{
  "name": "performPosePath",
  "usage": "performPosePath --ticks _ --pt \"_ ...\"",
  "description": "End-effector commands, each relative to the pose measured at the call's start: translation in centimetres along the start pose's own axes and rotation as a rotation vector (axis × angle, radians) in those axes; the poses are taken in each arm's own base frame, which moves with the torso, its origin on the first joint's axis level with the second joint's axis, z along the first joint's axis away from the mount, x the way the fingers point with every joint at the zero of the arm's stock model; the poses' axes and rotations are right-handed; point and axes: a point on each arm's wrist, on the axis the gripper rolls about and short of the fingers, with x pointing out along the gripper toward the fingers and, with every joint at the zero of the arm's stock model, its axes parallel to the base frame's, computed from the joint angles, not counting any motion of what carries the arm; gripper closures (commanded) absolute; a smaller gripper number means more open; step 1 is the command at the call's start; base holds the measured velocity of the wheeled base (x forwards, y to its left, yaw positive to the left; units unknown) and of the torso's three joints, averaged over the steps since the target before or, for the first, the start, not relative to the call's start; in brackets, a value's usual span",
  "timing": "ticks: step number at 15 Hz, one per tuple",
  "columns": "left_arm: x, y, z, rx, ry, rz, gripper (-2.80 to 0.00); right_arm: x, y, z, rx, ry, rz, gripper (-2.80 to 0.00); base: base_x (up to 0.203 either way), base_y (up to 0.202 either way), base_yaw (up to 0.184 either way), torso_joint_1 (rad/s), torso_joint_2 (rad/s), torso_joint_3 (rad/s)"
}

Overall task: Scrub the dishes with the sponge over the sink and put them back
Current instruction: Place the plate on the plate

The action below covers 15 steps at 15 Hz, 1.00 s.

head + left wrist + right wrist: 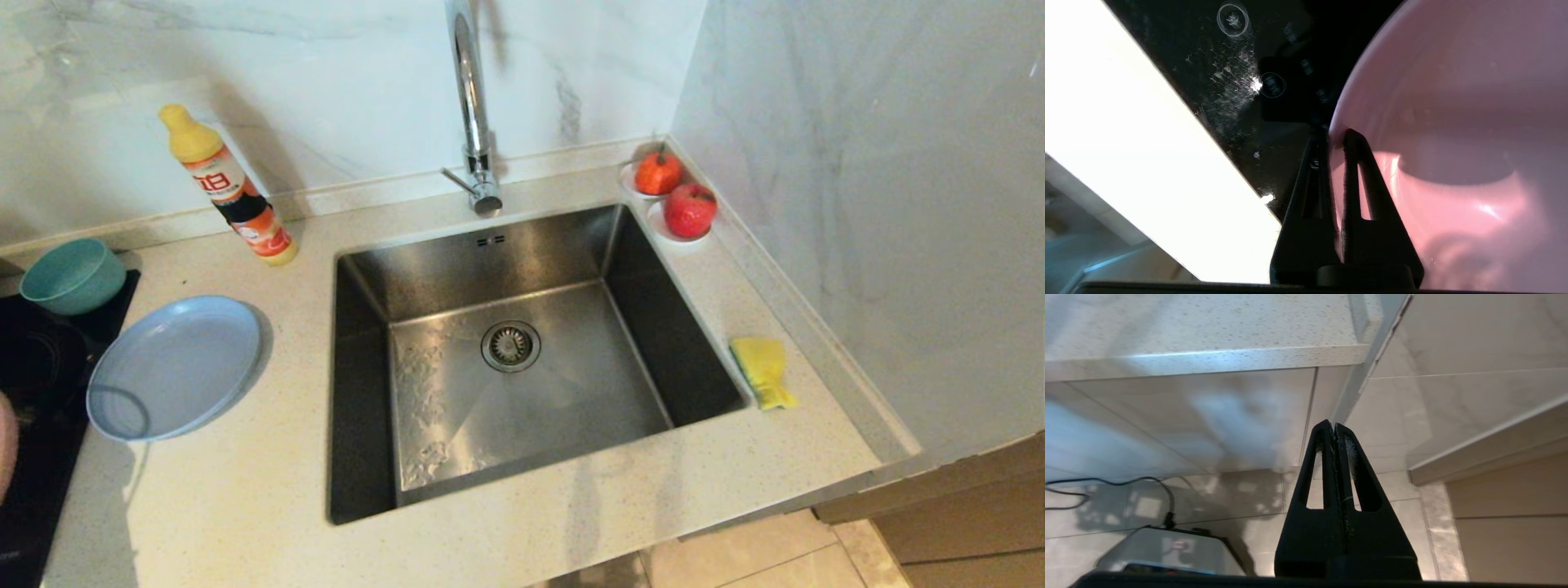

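Left gripper clamped on the rim of the pink plate, one finger inside the dish, the other outside, jaws nearly together with only the plate's thin wall between them. Beneath, the glossy black cooktop, touch symbols faintly visible, bordered by the pale countertop edge. In the head view, only a sliver of that pink plate showing at the far left border, over the black cooktop; gripper itself outside that view.

Right gripper parked above counter height, out beyond the front edge, fingers pressed flat together, holding nothing, pointing toward tiled floor and cabinet front.

Farther out on the speckled countertop: pale blue plate lying flat just left of the sink, its left edge overhanging the cooktop. Teal bowl upright behind it, on the cooktop's back corner. Yellow sponge on the narrow strip right of the basin, near the wall. Basin bare, round strainer drain at centre, chrome tap rising behind. Orange-labelled detergent bottle standing behind the plates; two red fruits on white saucers at the back right corner.
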Motion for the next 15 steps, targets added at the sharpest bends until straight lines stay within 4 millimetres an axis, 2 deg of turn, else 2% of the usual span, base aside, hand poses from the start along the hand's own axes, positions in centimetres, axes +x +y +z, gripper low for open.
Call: performPosePath --ticks 1,4,8,9,15 --pt "0.8 0.2 -0.1 -0.007 0.021 0.005 0.0 0.0 0.0 0.0 -0.001 0.002 0.001 0.0 0.0 0.0 0.0 0.0 0.0 0.0" --pt "-0.6 -0.2 -0.2 -0.001 -0.006 -0.006 0.0 0.0 0.0 0.0 -0.001 0.002 0.001 0.0 0.0 0.0 0.0 0.0 0.0 0.0" --pt "-4.7 -1.6 -0.8 0.029 -0.071 -0.076 0.0 0.0 0.0 0.0 -0.001 0.002 0.001 0.0 0.0 0.0 0.0 0.0 0.0 0.0" --pt "-5.2 -1.8 -0.9 0.035 -0.079 -0.088 0.0 0.0 0.0 0.0 -0.001 0.002 0.001 0.0 0.0 0.0 0.0 0.0 0.0 0.0" --pt "-6.2 -2.2 -1.1 0.047 -0.088 -0.145 0.0 0.0 0.0 0.0 -0.001 0.002 0.001 0.0 0.0 0.0 0.0 0.0 0.0 0.0"
